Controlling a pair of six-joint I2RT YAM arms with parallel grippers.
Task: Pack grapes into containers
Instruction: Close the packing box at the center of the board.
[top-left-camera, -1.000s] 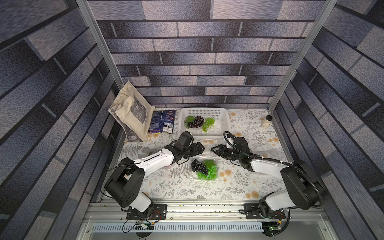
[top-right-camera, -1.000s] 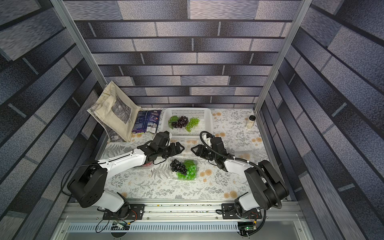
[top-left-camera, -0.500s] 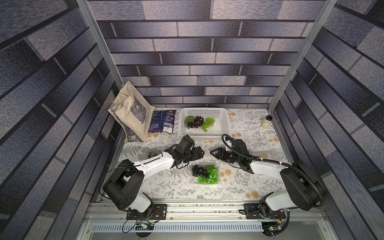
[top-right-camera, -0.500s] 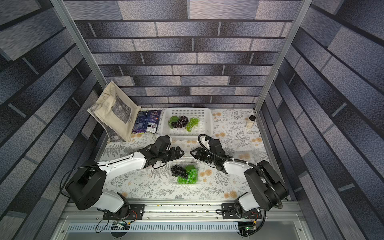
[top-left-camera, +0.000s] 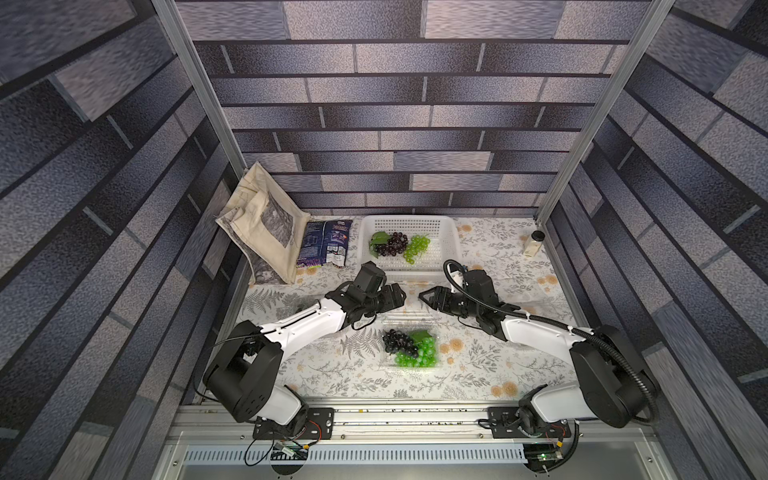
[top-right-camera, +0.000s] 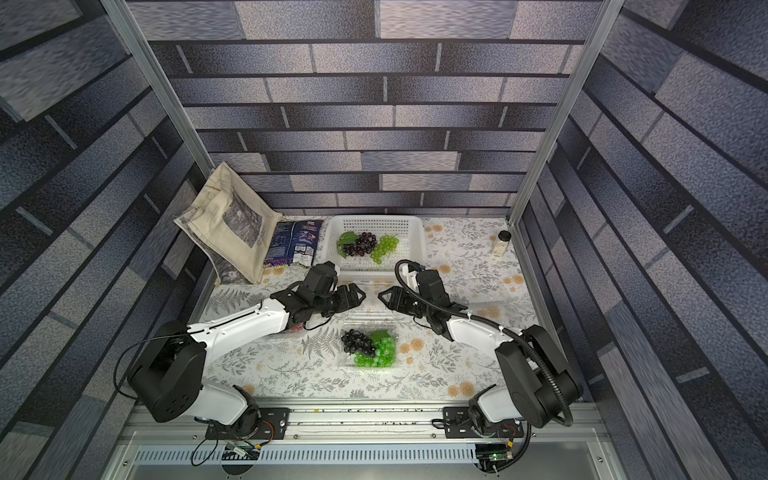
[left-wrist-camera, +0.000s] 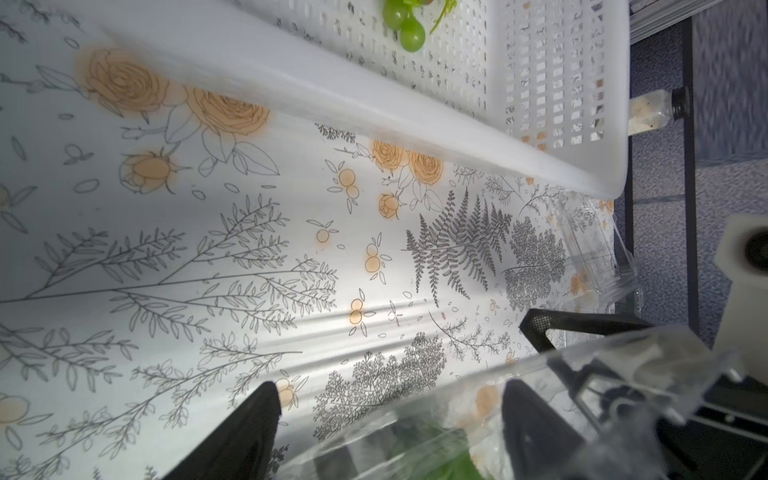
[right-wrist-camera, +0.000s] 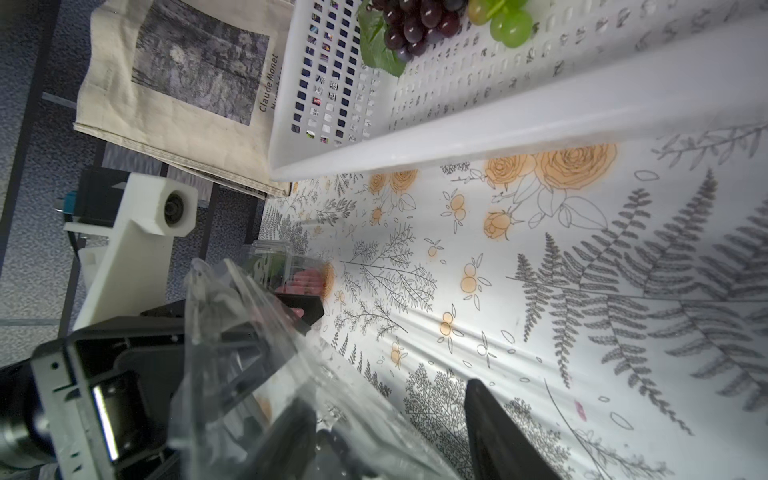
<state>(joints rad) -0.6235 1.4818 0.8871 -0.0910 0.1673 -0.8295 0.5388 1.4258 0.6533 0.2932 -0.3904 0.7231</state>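
Facing each other tip to tip at center frame in both top views: left gripper (top-left-camera: 398, 297) and right gripper (top-left-camera: 427, 297), fingers of each spread apart. Sitting just below them, lid tipped open: a clear container (top-left-camera: 409, 321) holding dark grapes (top-left-camera: 395, 340) beside green grapes (top-left-camera: 417, 354). Lying farther up, in the white basket (top-left-camera: 409, 220): one more dark bunch (top-left-camera: 390, 244), one pale green bunch (top-left-camera: 417, 247). Spreading beneath everything, a floral cloth (top-left-camera: 478, 361).

"Claude Monet" on tote bag (right-wrist-camera: 178, 108)
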